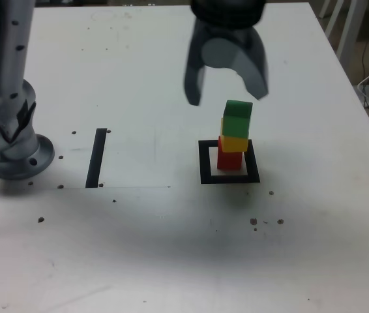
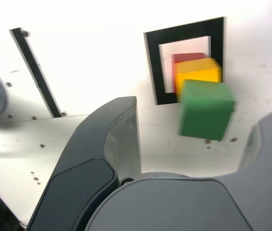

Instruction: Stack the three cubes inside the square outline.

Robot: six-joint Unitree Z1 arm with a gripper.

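Observation:
Three cubes stand stacked inside the square outline (image 1: 205, 163): the red cube (image 1: 230, 158) at the bottom, the yellow cube (image 1: 235, 141) on it, and the green cube (image 1: 238, 117) on top, shifted slightly toward the exterior view's right. My gripper (image 1: 227, 96) hangs just above the stack, open, with its fingers spread wider than the cube and touching nothing. In the wrist view the green cube (image 2: 205, 109) shows between the two fingers, over the yellow cube (image 2: 198, 71), the red cube (image 2: 186, 57) and the square outline (image 2: 154, 67).
A straight black tape strip (image 1: 96, 158) lies on the white table at the exterior view's left, also seen as the tape strip (image 2: 35, 72) in the wrist view. The arm's grey base (image 1: 12, 137) stands at the far left. Chair legs show beyond the table's right edge.

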